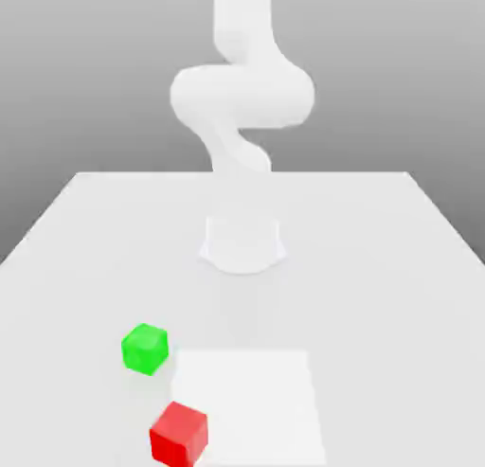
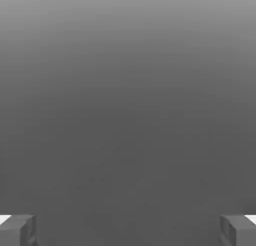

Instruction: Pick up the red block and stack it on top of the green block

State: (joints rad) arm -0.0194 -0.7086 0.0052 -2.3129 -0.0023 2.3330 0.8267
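A small bright red cube with plain, smooth faces, the red block [image 1: 178,434], sits on a flat, matte white tabletop [image 1: 398,295] close to the near edge in the exterior view, turned so that one vertical corner faces the camera. Just beyond it and slightly toward the exterior view's left rests the green block [image 1: 145,349], a cube of much the same size with equally smooth, unmarked bright green faces, also turned at a slight angle; the two cubes lie near each other but apart, neither touching. Beside them, toward the exterior view's right, a paler square patch [image 1: 248,404] lies flush on the table surface, its left edge just beside both cubes; what it is made of is hard to judge. Farther back, the white robot arm [image 1: 242,96] rises from a round, squat base [image 1: 242,243] in thick, rounded, glossy-looking segments that curve out of the top of the picture, well away from both blocks. In the hand view, the gripper [image 2: 128,230] stands wide apart with nothing between its jaws: two blocky grey fingertips [image 2: 18,230] with squared edges and lighter top faces show at opposite sides, over a plain, smoothly shaded grey background.
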